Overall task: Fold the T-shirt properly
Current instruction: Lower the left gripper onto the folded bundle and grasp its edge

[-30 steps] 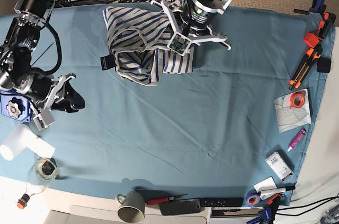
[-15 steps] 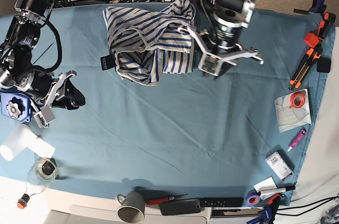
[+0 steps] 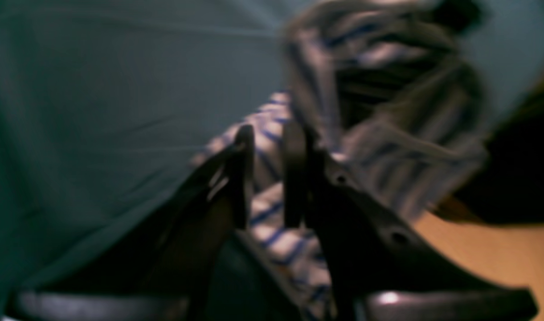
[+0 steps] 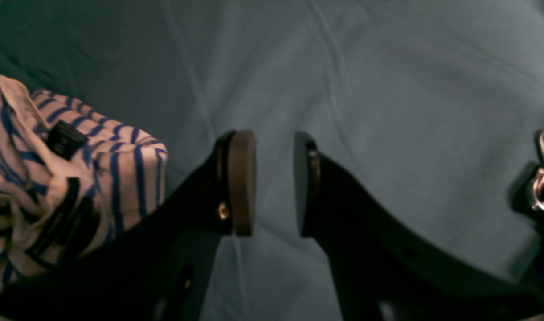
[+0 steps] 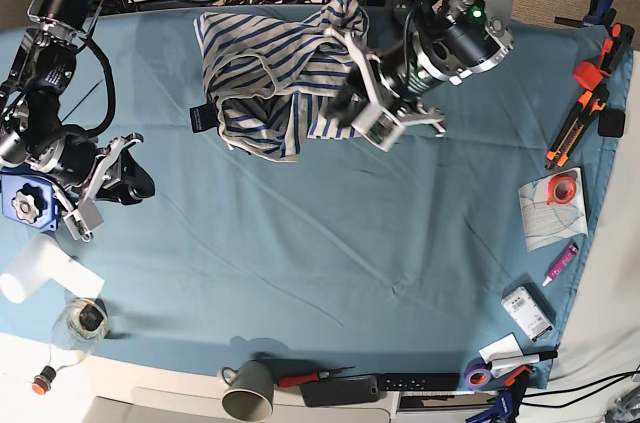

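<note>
Base view: T-shirt (image 5: 270, 78) bunched, unfolded, all folding left; left gripper (image 5: 345, 108) at its edge, jaws slightly parted, empty; right gripper (image 5: 125, 178) released, well apart.

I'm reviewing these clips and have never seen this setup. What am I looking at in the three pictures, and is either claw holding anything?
It is a robot with two arms, each ending in a two-fingered claw. The base view looks down on a table under a teal cloth. The other two pictures come from cameras on the wrists, looking out past each claw.

A crumpled striped T-shirt lies at the far side, not yet folded. The left gripper is at the shirt's edge; its blurred wrist view shows striped cloth in the gap between its fingers, but whether it grips is unclear. The right gripper hangs over bare cloth with its jaws apart, holding nothing.

Tools, tape, a mug and other odds and ends line the table's edges.
</note>
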